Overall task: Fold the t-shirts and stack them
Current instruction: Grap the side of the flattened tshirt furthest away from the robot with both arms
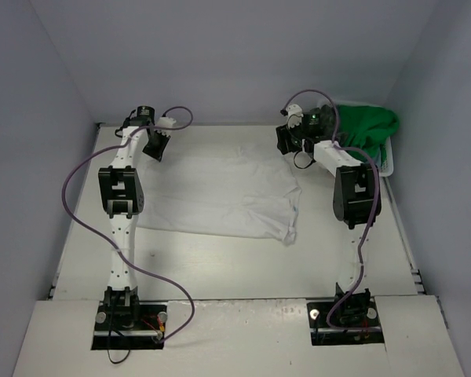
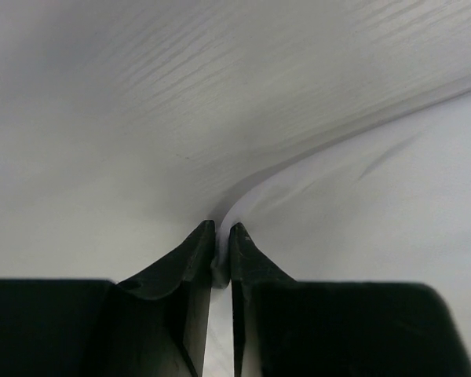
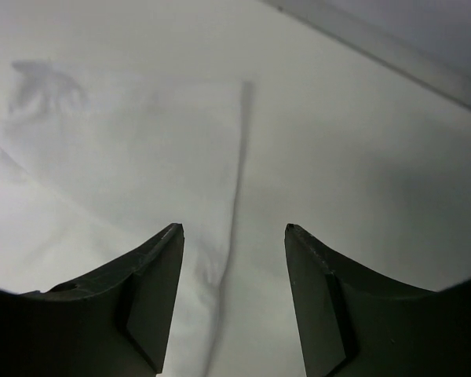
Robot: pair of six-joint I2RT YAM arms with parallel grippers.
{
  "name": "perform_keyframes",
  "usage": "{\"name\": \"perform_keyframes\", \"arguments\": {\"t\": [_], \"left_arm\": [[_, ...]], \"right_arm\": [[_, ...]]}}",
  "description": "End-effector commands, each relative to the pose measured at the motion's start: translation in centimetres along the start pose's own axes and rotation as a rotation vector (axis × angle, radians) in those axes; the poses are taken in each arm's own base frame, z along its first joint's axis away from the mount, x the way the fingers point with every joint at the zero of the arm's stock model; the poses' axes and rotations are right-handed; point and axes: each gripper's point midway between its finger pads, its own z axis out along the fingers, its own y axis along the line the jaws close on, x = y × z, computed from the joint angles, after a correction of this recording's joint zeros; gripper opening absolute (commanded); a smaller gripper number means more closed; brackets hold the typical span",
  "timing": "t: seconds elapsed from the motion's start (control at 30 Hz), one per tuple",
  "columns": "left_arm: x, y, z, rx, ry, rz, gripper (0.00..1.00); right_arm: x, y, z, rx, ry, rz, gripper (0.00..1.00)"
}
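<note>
The white t-shirt (image 1: 220, 192), judged light and limp, is spread flat, its edge pinched at the tips of the narrowed left gripper (image 2: 222, 230), while the right gripper (image 3: 234, 229) is held wide just above the hem, where a matching pinch is advised.

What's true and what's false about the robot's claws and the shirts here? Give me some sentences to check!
1. The white shirt lies spread out on the table. True.
2. The left claw pinches the white shirt's edge. True.
3. The right claw is squeezed shut. False: it is open, over the white shirt's edge.
4. The green shirt lies on top of the white shirt. False: it sits in the basket at the far right.
</note>
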Motion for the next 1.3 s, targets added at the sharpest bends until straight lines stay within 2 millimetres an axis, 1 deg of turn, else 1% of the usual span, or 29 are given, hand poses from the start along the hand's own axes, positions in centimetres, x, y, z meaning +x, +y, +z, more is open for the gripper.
{"name": "perform_keyframes", "arguments": {"t": [0.0, 0.03, 0.07, 0.1, 0.13, 0.17, 0.2, 0.23, 0.27, 0.3, 0.33, 0.47, 0.63, 0.7, 0.9, 1.07, 1.13, 1.2, 1.27], "left_arm": [[-0.2, -0.3, -0.9, 0.004, -0.012, -0.010, 0.08], [-0.3, -0.4, -1.0, 0.006, -0.017, -0.015, 0.05], [-0.3, -0.5, -1.1, 0.009, -0.018, -0.018, 0.02], [0.0, -0.7, -1.0, 0.016, -0.011, -0.023, 0.00], [0.0, -0.8, -1.0, 0.020, -0.010, -0.027, 0.00], [-0.1, -0.8, -1.1, 0.022, -0.017, -0.029, 0.00], [0.4, -1.1, -0.8, 0.029, -0.006, -0.031, 0.00], [0.3, -1.1, -1.0, 0.028, -0.010, -0.033, 0.00], [0.2, -1.1, -1.1, 0.026, -0.015, -0.031, 0.00], [0.4, -1.1, -1.0, 0.028, -0.011, -0.032, 0.00], [0.5, -1.2, -1.1, 0.029, -0.009, -0.035, 0.00], [0.5, -1.4, -1.4, 0.037, -0.011, -0.039, 0.00], [0.2, -1.6, -2.0, 0.040, -0.021, -0.037, 0.00], [0.4, -1.7, -1.9, 0.044, -0.016, -0.038, 0.00], [0.7, -1.9, -1.4, 0.054, -0.011, -0.045, 0.00], [0.8, -2.1, -1.2, 0.061, -0.013, -0.051, 0.00], [0.9, -2.1, -1.1, 0.062, -0.011, -0.050, 0.00], [1.1, -2.1, -1.1, 0.061, -0.006, -0.048, 0.00], [1.1, -2.1, -1.2, 0.061, -0.006, -0.048, 0.00]], "right_arm": [[-5.1, -0.3, 0.2, -0.050, -0.126, -0.041, 0.51], [-4.7, -0.1, 1.0, -0.063, -0.118, -0.032, 0.52], [-5.9, -0.4, 1.1, -0.061, -0.143, -0.027, 0.52], [-6.0, -0.4, 1.6, -0.066, -0.143, -0.021, 0.52], [-5.0, -0.3, 2.8, -0.075, -0.125, -0.010, 0.52], [-5.0, -0.3, 3.2, -0.079, -0.121, 0.001, 0.52], [-6.1, -0.6, 3.4, -0.078, -0.143, -0.002, 0.52], [-5.0, -0.6, 4.5, -0.082, -0.126, 0.007, 0.52], [-4.9, -0.5, 4.9, -0.084, -0.120, 0.010, 0.52], [-5.6, -0.6, 5.1, -0.081, -0.136, 0.007, 0.52], [-4.8, -0.6, 5.9, -0.080, -0.122, 0.013, 0.52], [-4.9, -0.3, 7.1, -0.086, -0.127, 0.014, 0.53], [-5.4, 0.8, 7.7, -0.101, -0.137, 0.002, 0.54], [-5.4, 1.4, 7.9, -0.109, -0.135, -0.003, 0.54], [-4.4, 3.2, 8.6, -0.140, -0.100, -0.020, 0.55], [-4.2, 3.7, 8.7, -0.137, -0.086, -0.035, 0.54], [-4.1, 3.6, 8.6, -0.130, -0.079, -0.041, 0.54], [-4.4, 3.5, 8.4, -0.124, -0.080, -0.043, 0.54], [-4.2, 3.3, 8.4, -0.109, -0.075, -0.042, 0.49]]}}
